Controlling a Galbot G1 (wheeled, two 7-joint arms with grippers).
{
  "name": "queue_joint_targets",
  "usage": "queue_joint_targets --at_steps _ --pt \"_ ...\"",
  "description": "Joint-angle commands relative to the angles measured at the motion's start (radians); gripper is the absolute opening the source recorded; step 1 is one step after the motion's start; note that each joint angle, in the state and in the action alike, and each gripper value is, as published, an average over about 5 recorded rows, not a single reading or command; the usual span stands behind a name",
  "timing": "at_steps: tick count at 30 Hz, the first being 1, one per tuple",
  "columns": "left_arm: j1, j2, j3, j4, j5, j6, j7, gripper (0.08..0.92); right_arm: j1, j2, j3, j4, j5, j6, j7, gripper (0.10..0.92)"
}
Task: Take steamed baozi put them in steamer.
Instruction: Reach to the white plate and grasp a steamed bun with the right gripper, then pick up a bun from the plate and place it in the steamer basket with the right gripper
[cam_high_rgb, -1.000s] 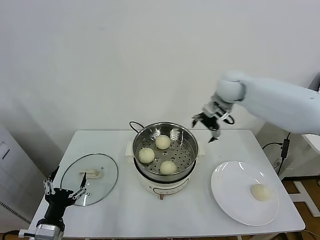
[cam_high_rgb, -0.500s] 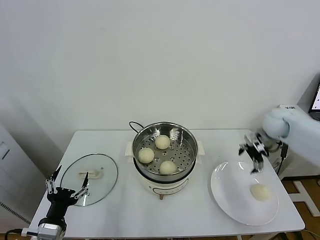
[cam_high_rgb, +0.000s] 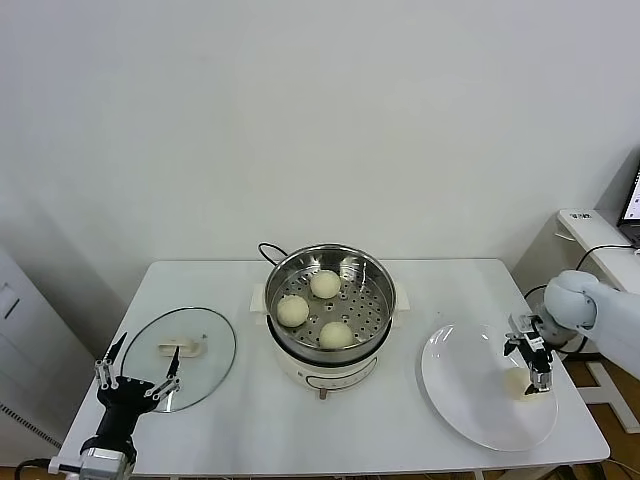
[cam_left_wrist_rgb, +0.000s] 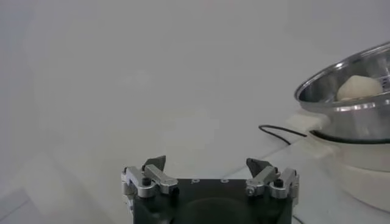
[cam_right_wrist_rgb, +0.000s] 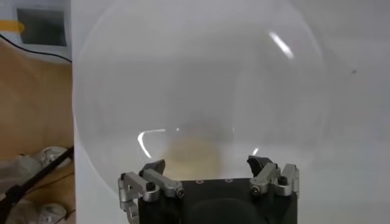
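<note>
The steamer (cam_high_rgb: 370, 278) stands mid-table on its white base, with three baozi inside it (cam_high_rgb: 325, 284) (cam_high_rgb: 292, 311) (cam_high_rgb: 336, 335). A single baozi (cam_high_rgb: 515, 384) lies on the white plate (cam_high_rgb: 460, 385) at the right. My right gripper (cam_high_rgb: 533, 364) hangs open just above that baozi, not touching it. In the right wrist view the baozi (cam_right_wrist_rgb: 192, 157) shows below the spread fingers of the right gripper (cam_right_wrist_rgb: 207, 165). My left gripper (cam_high_rgb: 138, 375) is parked open at the table's front left corner. Its own view shows the left gripper (cam_left_wrist_rgb: 206, 165) empty and the steamer (cam_left_wrist_rgb: 353, 109) far off.
A round glass lid (cam_high_rgb: 205, 345) with a white handle lies flat on the left of the table, right beside the left gripper. The steamer's black cord (cam_high_rgb: 268, 250) loops behind it. The plate sits close to the table's right front edge (cam_high_rgb: 590, 455).
My right arm swung from above the steamer's far right rim out to the right and down over the plate's baozi. The left gripper sank slightly.
</note>
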Motion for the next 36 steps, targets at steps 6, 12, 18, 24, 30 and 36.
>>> queue_joint_targets --at_steps 6,12,18,24,30,36 --pt "0.006 -0.004 -0.002 -0.006 0.004 -0.006 0.000 0.823 -0.110 -0.029 0.075 -0.012 -0.019 -0.020 0.034 0.806" --pt "0.008 -0.005 -0.003 -0.010 0.004 -0.009 0.000 0.823 -0.111 -0.030 0.089 -0.007 0.004 -0.018 0.042 0.706" --pt "0.011 -0.001 -0.006 -0.016 0.003 -0.008 0.000 0.823 0.023 -0.028 0.009 0.022 0.095 -0.024 0.038 0.542" --pt "0.008 0.004 -0.007 -0.016 0.001 -0.006 0.000 0.823 0.437 0.058 -0.263 0.006 0.344 -0.045 0.019 0.414" --pt "0.009 0.006 -0.012 -0.020 -0.006 -0.008 0.001 0.823 0.735 0.284 -0.387 -0.068 0.616 -0.096 -0.007 0.399" --pt "0.002 0.005 -0.012 -0.021 -0.012 -0.008 0.000 0.823 0.842 0.462 -0.412 -0.056 0.781 -0.181 -0.008 0.399"
